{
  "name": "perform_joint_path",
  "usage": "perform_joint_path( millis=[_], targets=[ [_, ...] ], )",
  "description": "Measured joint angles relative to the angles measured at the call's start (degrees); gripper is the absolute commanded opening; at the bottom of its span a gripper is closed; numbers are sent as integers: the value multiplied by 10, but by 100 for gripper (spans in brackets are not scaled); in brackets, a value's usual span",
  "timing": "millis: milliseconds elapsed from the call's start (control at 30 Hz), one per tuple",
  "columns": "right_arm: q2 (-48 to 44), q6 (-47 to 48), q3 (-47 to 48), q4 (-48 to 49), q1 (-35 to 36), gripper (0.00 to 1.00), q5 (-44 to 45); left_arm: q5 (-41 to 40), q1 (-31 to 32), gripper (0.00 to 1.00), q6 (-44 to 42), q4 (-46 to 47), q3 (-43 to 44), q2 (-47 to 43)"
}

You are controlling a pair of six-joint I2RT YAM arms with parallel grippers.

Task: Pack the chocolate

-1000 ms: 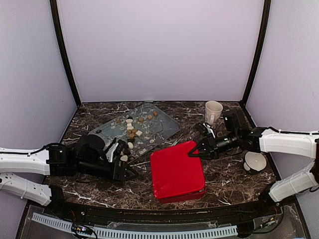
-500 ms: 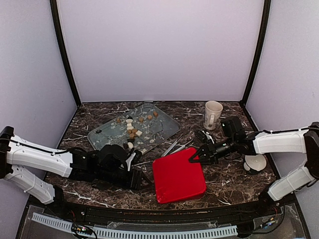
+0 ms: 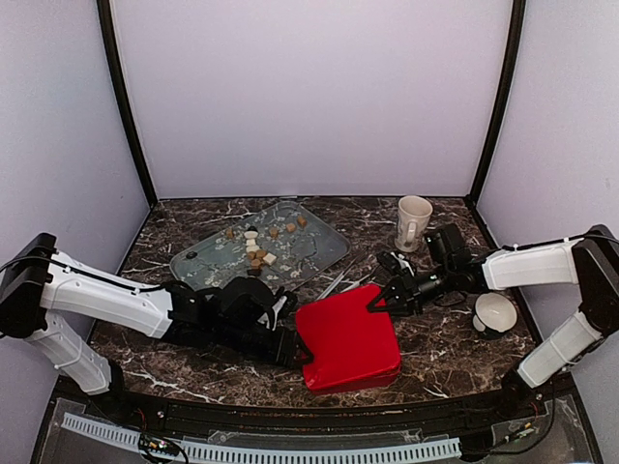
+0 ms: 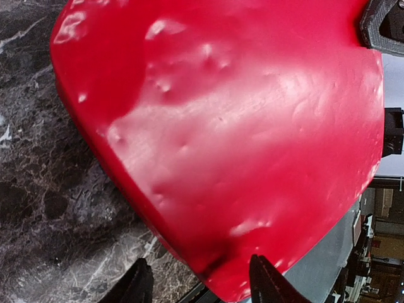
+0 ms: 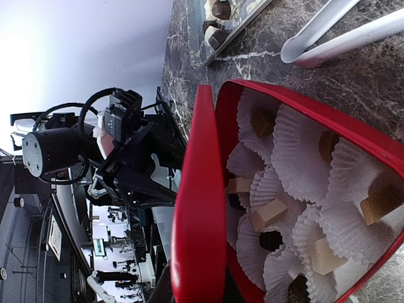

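Note:
The red box [image 3: 348, 338] lies on the marble at front centre. My right gripper [image 3: 375, 304] is shut on the far edge of its lid [image 5: 196, 208] and holds it slightly raised. Inside, tan, cream and dark pieces of chocolate [image 5: 271, 211] sit in white paper cups [image 5: 297, 158]. More chocolate [image 3: 256, 246] is scattered on the glass tray [image 3: 319, 246] at back left. My left gripper [image 3: 295, 350] is open at the box's near left corner. Its fingertips [image 4: 265, 284] stand either side of that corner of the box [image 4: 240, 126].
Metal tongs [image 3: 338, 283] lie between the tray and the box, just beyond the raised lid. A cream mug [image 3: 414, 220] stands at back right. A white bowl [image 3: 495, 314] sits under my right forearm. Purple walls close in the table on three sides.
My left arm has reached right, bringing its gripper from near the tray's front edge to the box's left corner. The right gripper stays on the lid.

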State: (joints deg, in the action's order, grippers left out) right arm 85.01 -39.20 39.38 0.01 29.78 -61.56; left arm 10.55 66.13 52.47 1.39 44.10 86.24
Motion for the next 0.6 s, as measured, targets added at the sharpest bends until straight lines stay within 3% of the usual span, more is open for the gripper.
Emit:
perform_joint_path(
  millis=[367, 600],
  targets=[
    [22, 74, 18, -88, -43, 32, 17, 6, 0, 48, -8, -27, 55, 53],
    [31, 125, 54, -174, -66, 59, 83, 11, 0, 45, -10, -61, 94, 87]
  ],
)
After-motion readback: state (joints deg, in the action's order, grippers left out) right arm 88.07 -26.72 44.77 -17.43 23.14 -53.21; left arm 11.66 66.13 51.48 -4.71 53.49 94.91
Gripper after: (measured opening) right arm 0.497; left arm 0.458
